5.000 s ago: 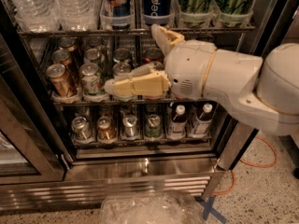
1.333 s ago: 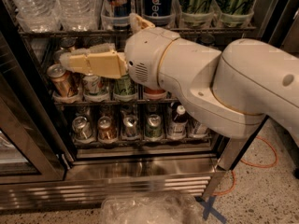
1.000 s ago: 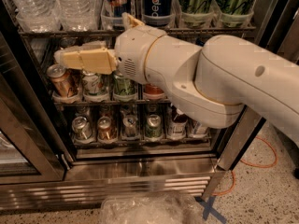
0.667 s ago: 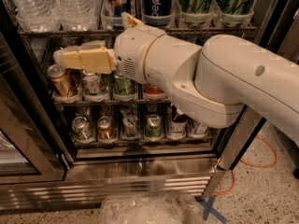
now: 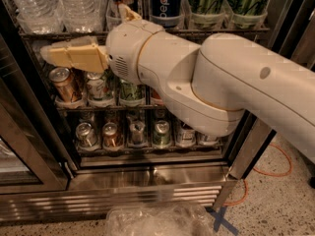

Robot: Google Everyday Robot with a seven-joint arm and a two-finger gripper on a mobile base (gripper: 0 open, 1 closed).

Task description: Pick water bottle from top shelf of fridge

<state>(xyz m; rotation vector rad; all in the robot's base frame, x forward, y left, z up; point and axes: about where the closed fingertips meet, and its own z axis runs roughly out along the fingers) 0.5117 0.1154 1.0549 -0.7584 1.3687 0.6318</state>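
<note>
At the fridge (image 5: 147,183), below the top shelf (image 5: 231,31), the tool (image 5: 48,53) hangs, grip unclear, speckled floor (image 5: 278,205) beneath

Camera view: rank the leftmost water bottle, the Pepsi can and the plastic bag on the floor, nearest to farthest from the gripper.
The gripper is at the left, just under the top shelf.
1. The water bottle: just above it, far left of that shelf.
2. The Pepsi can: same shelf, off to the right.
3. The plastic bag: down on the floor.
</note>
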